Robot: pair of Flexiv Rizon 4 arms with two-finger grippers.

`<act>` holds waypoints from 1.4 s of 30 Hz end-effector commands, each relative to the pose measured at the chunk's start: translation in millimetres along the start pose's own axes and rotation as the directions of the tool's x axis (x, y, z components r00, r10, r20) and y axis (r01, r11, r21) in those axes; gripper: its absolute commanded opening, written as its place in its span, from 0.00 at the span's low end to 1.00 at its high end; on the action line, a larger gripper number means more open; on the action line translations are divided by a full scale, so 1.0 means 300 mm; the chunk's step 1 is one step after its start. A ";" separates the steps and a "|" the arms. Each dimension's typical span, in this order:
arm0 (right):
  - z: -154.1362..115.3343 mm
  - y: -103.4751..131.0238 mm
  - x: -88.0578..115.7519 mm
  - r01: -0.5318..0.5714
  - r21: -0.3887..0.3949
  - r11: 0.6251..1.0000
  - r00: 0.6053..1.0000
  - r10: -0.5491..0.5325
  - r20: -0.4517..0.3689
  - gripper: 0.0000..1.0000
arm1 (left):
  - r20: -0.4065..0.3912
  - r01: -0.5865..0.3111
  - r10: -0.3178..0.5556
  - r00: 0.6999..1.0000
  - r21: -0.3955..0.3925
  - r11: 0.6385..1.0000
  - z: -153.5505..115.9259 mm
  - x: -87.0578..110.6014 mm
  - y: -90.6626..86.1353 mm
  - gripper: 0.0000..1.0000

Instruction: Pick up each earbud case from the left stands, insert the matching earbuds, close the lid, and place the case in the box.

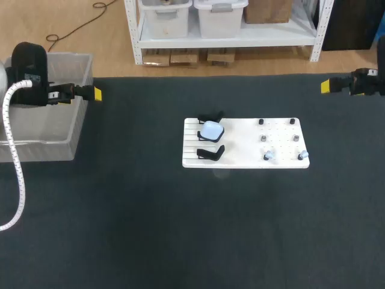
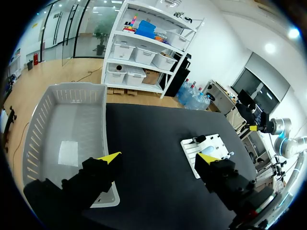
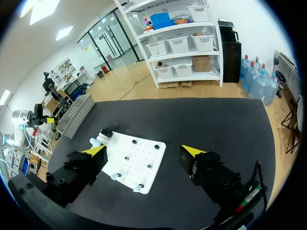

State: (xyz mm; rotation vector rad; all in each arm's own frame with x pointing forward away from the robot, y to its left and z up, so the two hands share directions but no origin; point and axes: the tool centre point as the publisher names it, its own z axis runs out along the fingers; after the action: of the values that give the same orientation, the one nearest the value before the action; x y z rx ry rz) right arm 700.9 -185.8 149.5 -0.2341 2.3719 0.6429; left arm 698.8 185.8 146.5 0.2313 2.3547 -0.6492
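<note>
A white board (image 1: 245,143) lies mid-table. On its left side stand black holders, and a pale blue earbud case (image 1: 211,130) rests on the middle one. Two pale earbuds (image 1: 268,156) (image 1: 303,155) sit on pegs near the board's front right. My left gripper (image 1: 93,93) hovers open beside the grey box (image 1: 72,135) at the far left. My right gripper (image 1: 325,86) stands open at the far right. In the left wrist view the gripper (image 2: 159,160) is empty, with the box (image 2: 76,86) and the case (image 2: 207,150) ahead. The right wrist view's gripper (image 3: 145,150) is empty above the mat.
Several small dark pegs (image 1: 261,121) stand on the right half of the board. One black holder (image 1: 210,153) in front of the case and one behind it (image 1: 210,117) carry nothing. Black table mat surrounds the board on all sides.
</note>
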 end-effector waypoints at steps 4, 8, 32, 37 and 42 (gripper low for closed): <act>-0.001 0.000 0.000 0.000 0.000 1.000 1.000 0.000 0.000 1.00 | -0.006 0.001 -0.001 1.000 -0.007 1.000 -0.001 -0.004 -0.005 1.00; -0.001 0.000 0.000 0.000 0.000 1.000 1.000 0.000 0.000 1.00 | -0.006 0.001 -0.001 1.000 -0.007 1.000 -0.001 -0.004 -0.005 1.00; -0.001 0.000 0.000 0.000 0.000 1.000 1.000 0.000 0.000 1.00 | 0.027 -0.296 0.298 0.954 0.221 0.929 -0.002 -0.051 -0.103 1.00; -0.001 0.000 0.000 0.000 0.000 1.000 1.000 0.000 0.000 1.00 | 0.047 -0.453 0.459 0.887 0.274 0.848 -0.002 -0.085 -0.154 1.00; -0.001 0.000 0.000 0.000 0.000 1.000 1.000 0.000 0.000 1.00 | 0.064 -0.558 0.570 0.819 0.319 0.766 0.012 -0.116 -0.203 1.00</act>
State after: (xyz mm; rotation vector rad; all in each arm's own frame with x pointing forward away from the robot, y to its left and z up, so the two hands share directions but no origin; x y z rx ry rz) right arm 700.9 -185.7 149.5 -0.2340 2.3719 0.6430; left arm 700.7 133.9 189.3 0.9289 2.0866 -0.6393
